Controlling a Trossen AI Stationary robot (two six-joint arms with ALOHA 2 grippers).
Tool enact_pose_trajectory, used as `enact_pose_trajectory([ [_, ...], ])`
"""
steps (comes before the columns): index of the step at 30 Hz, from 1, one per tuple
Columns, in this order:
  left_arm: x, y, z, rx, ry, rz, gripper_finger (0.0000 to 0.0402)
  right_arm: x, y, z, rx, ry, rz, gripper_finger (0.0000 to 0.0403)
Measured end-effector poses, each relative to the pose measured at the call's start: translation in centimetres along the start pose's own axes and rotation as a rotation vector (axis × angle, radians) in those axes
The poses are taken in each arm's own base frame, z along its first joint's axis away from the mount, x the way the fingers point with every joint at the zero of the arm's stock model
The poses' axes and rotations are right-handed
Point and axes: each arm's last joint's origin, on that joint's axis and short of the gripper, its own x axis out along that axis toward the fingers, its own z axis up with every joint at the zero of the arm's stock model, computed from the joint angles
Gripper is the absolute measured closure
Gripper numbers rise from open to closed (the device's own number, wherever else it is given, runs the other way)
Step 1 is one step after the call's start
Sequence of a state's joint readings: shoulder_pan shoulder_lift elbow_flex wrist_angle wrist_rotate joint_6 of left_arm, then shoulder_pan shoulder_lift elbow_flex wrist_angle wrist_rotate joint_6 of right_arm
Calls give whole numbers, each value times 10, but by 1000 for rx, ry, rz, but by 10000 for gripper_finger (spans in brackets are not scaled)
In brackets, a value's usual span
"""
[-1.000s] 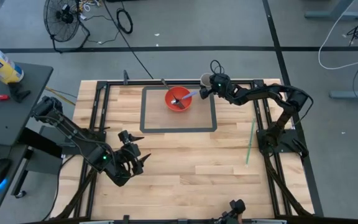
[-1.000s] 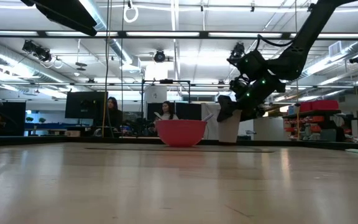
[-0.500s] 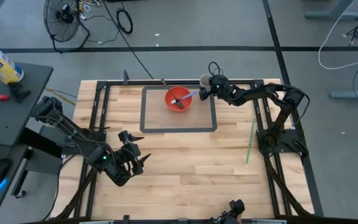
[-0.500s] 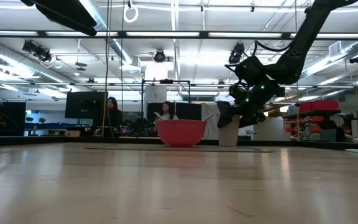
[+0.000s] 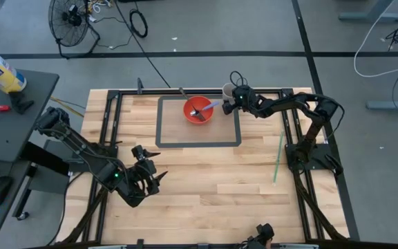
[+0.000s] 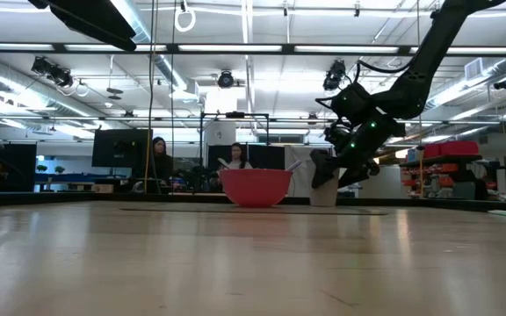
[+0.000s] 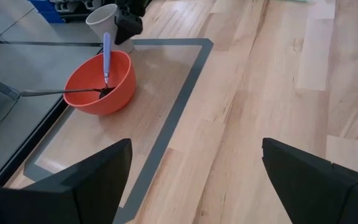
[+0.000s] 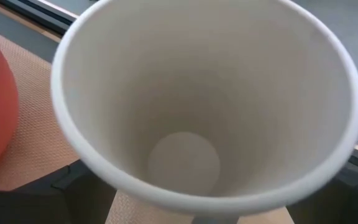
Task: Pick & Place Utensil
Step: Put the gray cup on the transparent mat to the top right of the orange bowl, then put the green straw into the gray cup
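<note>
A: Where's the utensil sitting?

B: 2 utensils are lying in the red bowl [image 5: 198, 111] on the mat [image 5: 166, 142] at the far side of the surface [image 5: 240, 173]: a purple-handled one [image 7: 106, 53] with its handle sticking up over the rim toward the white cup [image 5: 227, 90], and a dark, thin-handled one [image 7: 55, 93] pointing out the opposite side.

A: Which arm is closer?

B: Right gripper [image 5: 235, 101], by a lot. It's hovering beside the cup, just past the tip of the purple handle. The handle's long axis is running roughly bowl-to-cup, so it's pointing almost straight at the gripper. The right wrist view is looking down into the empty cup [image 8: 204, 93].

A: Jaws?

B: Right: open wide. Left gripper [image 5: 147, 176] is waiting at the near left, well apart from the bowl, jaws spread wide and holding nothing.
</note>
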State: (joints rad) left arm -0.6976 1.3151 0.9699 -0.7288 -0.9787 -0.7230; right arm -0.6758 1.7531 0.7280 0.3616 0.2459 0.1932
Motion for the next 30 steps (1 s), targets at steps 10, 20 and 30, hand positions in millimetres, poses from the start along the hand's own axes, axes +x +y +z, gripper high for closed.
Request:
enact_pose_trajectory([
  [10,0,0,0,-6,0,0,39,0,1,-1,-57,15,37,18],
  [20,0,0,0,-7,0,0,39,1,-4,-6,-110,74,34,18],
  [30,0,0,0,-7,0,0,39,-5,-6,-11,-173,159,26,18],
])
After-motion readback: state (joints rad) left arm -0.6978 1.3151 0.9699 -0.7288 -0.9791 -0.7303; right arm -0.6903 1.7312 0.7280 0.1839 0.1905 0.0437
